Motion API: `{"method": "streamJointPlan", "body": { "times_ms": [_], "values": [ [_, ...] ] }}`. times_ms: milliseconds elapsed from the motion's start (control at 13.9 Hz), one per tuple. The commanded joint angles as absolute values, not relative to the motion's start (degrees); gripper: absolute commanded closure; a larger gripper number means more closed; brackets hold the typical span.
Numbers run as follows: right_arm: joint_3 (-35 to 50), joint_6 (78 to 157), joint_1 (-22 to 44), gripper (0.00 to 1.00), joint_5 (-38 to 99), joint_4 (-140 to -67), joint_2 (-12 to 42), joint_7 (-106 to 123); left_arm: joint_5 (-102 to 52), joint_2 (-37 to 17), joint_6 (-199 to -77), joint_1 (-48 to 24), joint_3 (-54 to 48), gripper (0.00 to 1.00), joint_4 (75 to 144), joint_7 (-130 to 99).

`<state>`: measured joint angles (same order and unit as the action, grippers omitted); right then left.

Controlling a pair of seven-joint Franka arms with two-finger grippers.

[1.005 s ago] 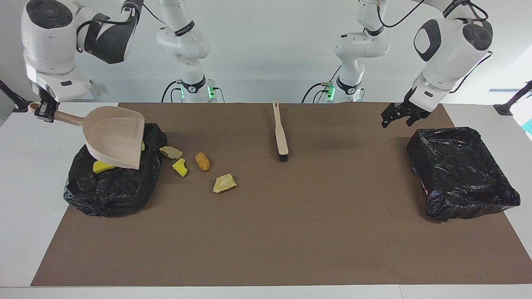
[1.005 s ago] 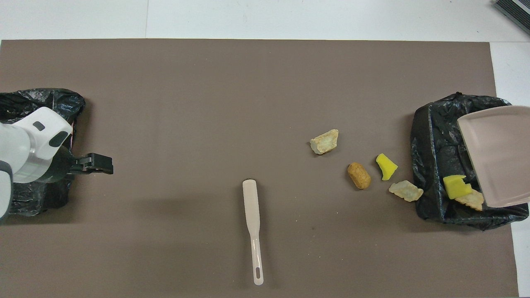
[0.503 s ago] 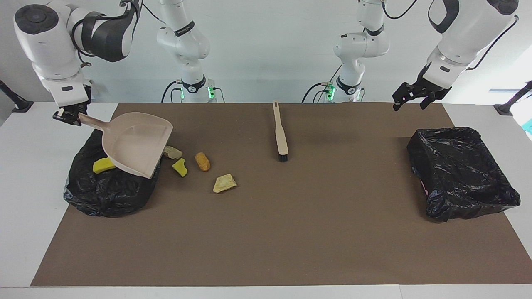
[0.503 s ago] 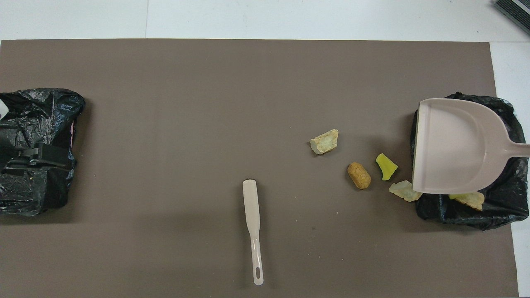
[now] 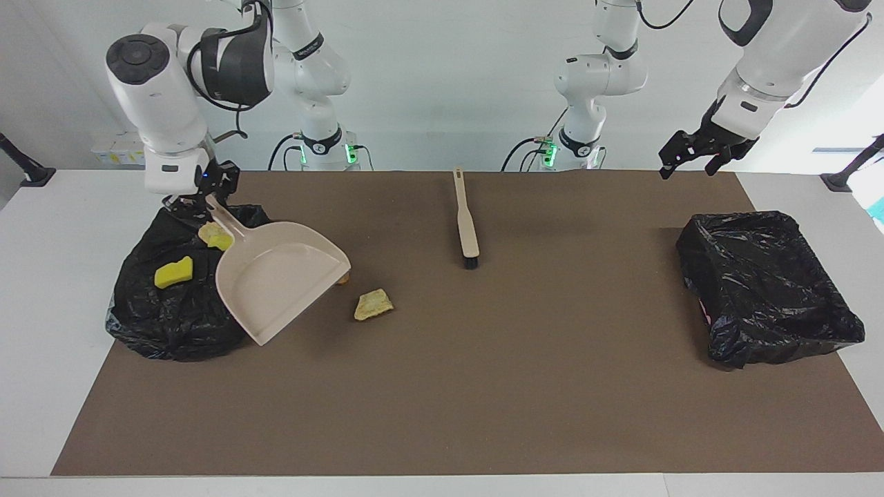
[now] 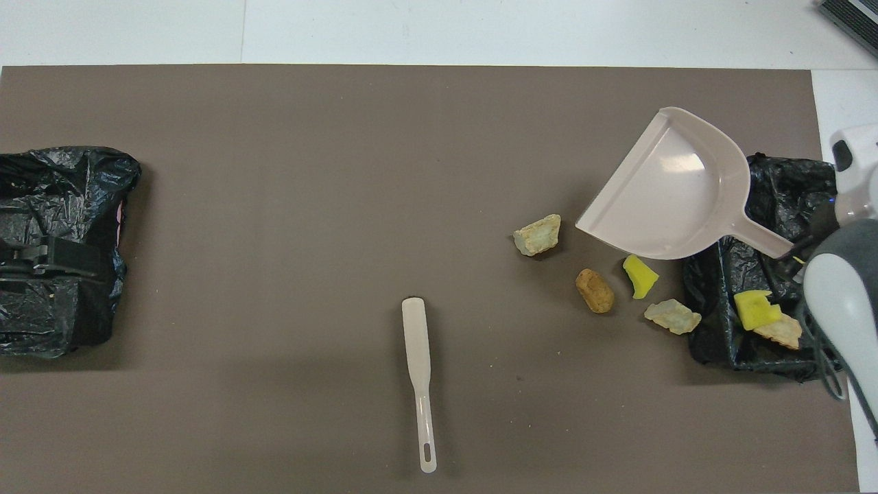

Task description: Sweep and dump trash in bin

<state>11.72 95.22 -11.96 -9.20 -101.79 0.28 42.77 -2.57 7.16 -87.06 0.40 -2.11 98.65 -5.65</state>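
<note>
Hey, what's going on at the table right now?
Right gripper shut on dustpan handle, over bin. Left gripper open, waiting. Four scraps on mat; brush untouched.

Dustpan point(image 5: 280, 279) hides several scraps – orange lump point(image 5: 343, 279) perhaps peeking out.

Bright even light, soft shadows

A white table point(image 5: 41, 290) carries a large brown mat point(image 5: 483, 386) that covers most of its top, leaving bare white strips along the edges. A plain pale wall point(image 5: 442, 76) rises at the robots' end, evenly lit. Black stand feet point(image 5: 27, 172) rest on the table's two ends. At one edge a bright patch point(image 5: 871, 197) shows, perhaps a window. A dark ribbed object point(image 6: 850, 20) sits in one table corner.
</note>
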Motion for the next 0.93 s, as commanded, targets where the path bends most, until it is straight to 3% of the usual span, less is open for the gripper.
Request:
{"method": "streamJointPlan", "body": {
  "times_ms": [0, 646, 861],
  "values": [
    [11.60, 95.18, -8.36, 1.00, -5.99, -101.78, 1.66, 30.19, -1.41, 7.47, -86.84, 0.88, -2.55, 0.00, 97.82, -5.80],
    [11.51, 101.50, 8.77, 1.00, -1.06, -100.11, 8.87, -2.09, -1.49, 7.47, -88.15, 0.97, -2.55, 0.00, 98.00, -5.89],
    [11.60, 105.46, 13.34, 1.00, 0.35, -96.87, 13.87, -14.11, -1.49, 7.56, -88.07, 0.97, -2.55, 0.00, 98.00, -5.71]
  ]
}}
